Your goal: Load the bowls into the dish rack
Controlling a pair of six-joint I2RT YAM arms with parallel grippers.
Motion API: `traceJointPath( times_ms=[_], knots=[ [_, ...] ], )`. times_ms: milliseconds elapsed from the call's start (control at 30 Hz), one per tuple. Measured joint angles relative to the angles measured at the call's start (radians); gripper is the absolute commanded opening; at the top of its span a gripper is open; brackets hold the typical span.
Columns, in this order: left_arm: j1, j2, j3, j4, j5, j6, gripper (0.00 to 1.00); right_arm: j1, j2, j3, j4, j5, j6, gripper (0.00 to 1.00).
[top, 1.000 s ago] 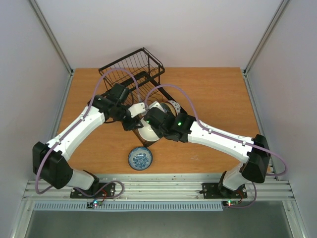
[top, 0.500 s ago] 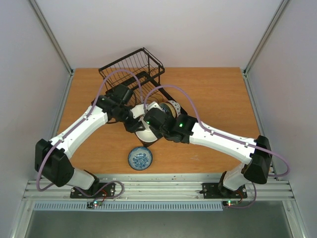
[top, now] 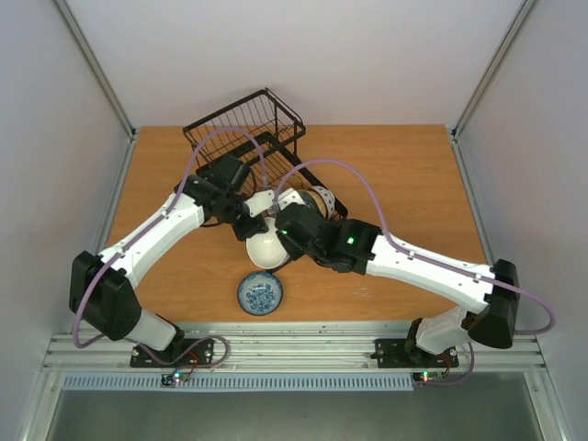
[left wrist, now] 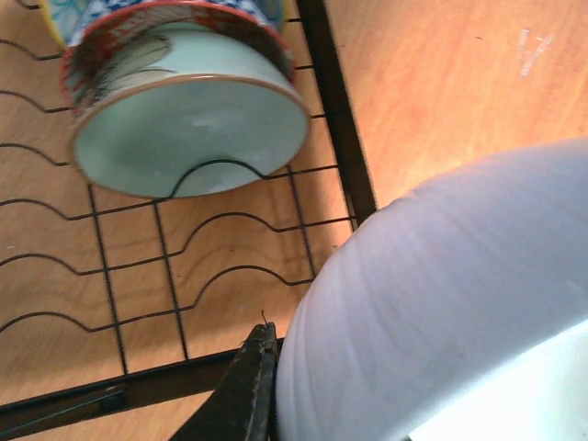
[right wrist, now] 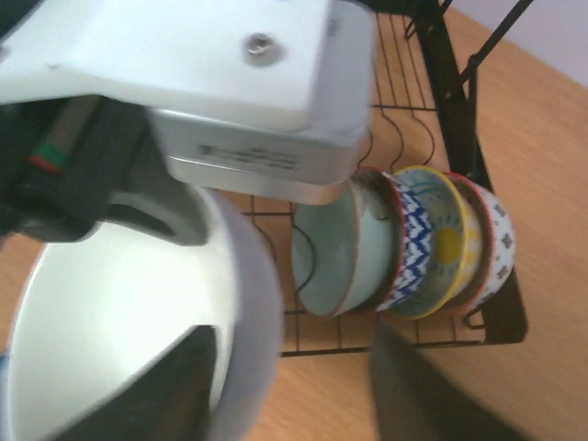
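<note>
At rack's front edge we watch both arms meet on white bowl, tilted, just beside dish rack. We see left gripper pinch its rim, one finger flat on outer wall. Meanwhile right gripper spread wide, bowl wall between its fingers, not clamped. Inside rack slots four bowls stand on edge, mint green bowl nearest. We spot blue-and-white bowl alone on table, near arm bases.
</note>
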Motion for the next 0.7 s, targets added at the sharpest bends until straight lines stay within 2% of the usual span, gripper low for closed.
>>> traceJointPath(
  times_ms=[100,133,233,400,533,700],
  knots=[
    [-0.005,-0.004,0.0,-0.017,0.036,0.016,0.0,-0.02,-0.077,-0.082,0.04,-0.01,0.019,0.94],
    [-0.005,-0.008,0.0,-0.02,0.058,0.024,0.0,-0.03,-0.116,-0.114,0.055,-0.031,0.032,0.98],
    [0.008,-0.02,0.0,-0.021,0.129,0.032,0.0,-0.084,-0.261,-0.211,0.127,-0.145,0.092,0.99],
    [0.055,-0.044,-0.001,-0.023,0.223,0.041,0.01,-0.131,-0.353,-0.305,0.212,-0.252,0.157,0.99],
    [0.074,-0.045,-0.005,-0.019,0.242,0.046,0.0,-0.139,-0.364,-0.366,0.27,-0.341,0.204,0.97],
    [0.08,-0.045,-0.019,-0.015,0.255,0.043,0.01,-0.142,-0.349,-0.374,0.333,-0.454,0.265,0.91]
  ],
)
